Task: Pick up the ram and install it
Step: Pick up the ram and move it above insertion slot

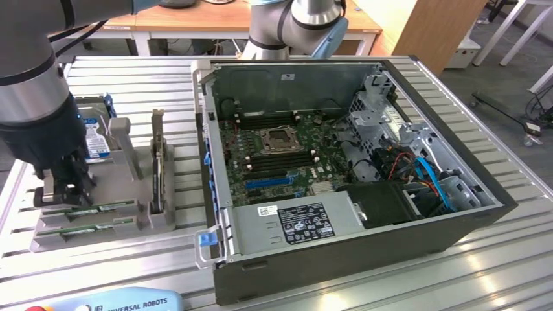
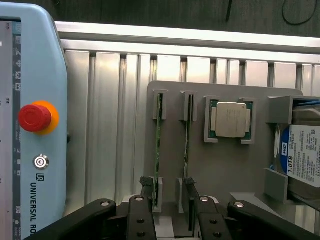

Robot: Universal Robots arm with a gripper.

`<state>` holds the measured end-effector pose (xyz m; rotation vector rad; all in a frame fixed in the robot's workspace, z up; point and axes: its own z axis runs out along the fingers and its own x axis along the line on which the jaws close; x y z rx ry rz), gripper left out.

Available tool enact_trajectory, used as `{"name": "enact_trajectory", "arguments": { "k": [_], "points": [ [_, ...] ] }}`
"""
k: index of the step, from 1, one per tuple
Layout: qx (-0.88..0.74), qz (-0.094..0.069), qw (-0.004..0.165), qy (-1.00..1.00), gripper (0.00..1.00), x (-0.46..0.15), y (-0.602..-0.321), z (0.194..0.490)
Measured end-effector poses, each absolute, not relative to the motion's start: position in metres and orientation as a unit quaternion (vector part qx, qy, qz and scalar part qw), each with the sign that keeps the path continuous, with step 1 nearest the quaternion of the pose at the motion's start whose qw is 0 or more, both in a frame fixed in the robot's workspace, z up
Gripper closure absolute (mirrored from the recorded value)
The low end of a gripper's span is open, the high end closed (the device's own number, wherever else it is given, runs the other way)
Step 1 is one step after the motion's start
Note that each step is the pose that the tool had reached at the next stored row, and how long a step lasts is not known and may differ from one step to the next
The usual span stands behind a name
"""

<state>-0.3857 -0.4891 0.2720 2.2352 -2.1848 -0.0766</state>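
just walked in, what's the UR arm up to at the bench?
The arm has its pincer down at the grey holder tray beside the open PC case. In the wrist view the pincer is open at one end of a ram stick and its twin. Both sticks stand on edge in their tray slots, and neither is lifted. The processor chip and a hard drive sit in the same tray.
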Motion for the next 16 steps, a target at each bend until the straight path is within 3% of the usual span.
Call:
{"name": "enact_trajectory", "arguments": {
  "k": [16],
  "points": [
    [0.715,-0.025,0.008,-0.699,0.63,-0.386,-0.489,0.246]
  ]
}}
